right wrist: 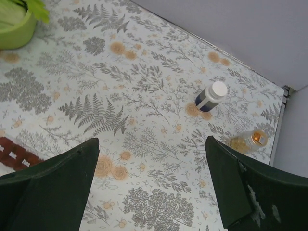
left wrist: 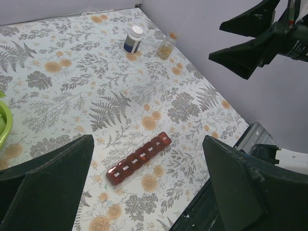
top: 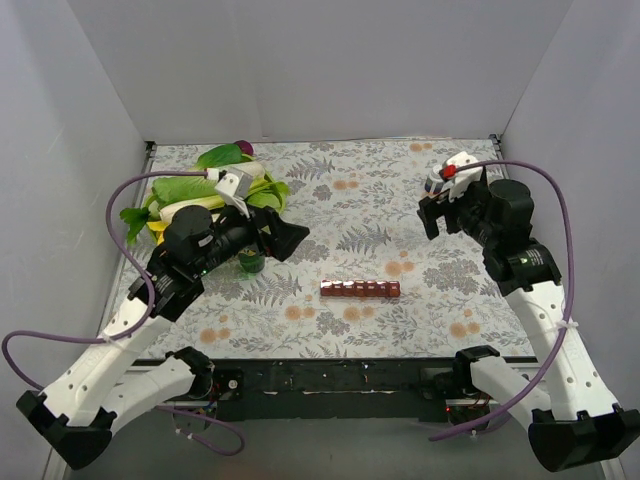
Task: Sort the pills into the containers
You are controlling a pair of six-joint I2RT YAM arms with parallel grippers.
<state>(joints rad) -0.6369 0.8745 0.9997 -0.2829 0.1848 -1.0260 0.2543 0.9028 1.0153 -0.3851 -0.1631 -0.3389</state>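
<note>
The containers [top: 360, 290] are a dark-red strip of seven joined lidded compartments, lying flat at mid-table; all lids look closed. The strip also shows in the left wrist view [left wrist: 139, 158], and its end shows in the right wrist view [right wrist: 17, 153]. A small clear bottle with yellowish pills [right wrist: 246, 140] stands near the back right corner, also in the left wrist view [left wrist: 166, 46]. My left gripper [top: 283, 232] is open and empty, raised left of the strip [left wrist: 147, 190]. My right gripper [top: 432, 215] is open and empty, raised over the right side [right wrist: 151, 187].
A white-capped dark bottle [right wrist: 211, 96] stands beside the clear bottle [left wrist: 133, 39]. A small green bottle [top: 250, 263] sits under my left arm. A green bowl of vegetables [top: 160, 225] fills the back left. Grey walls close three sides.
</note>
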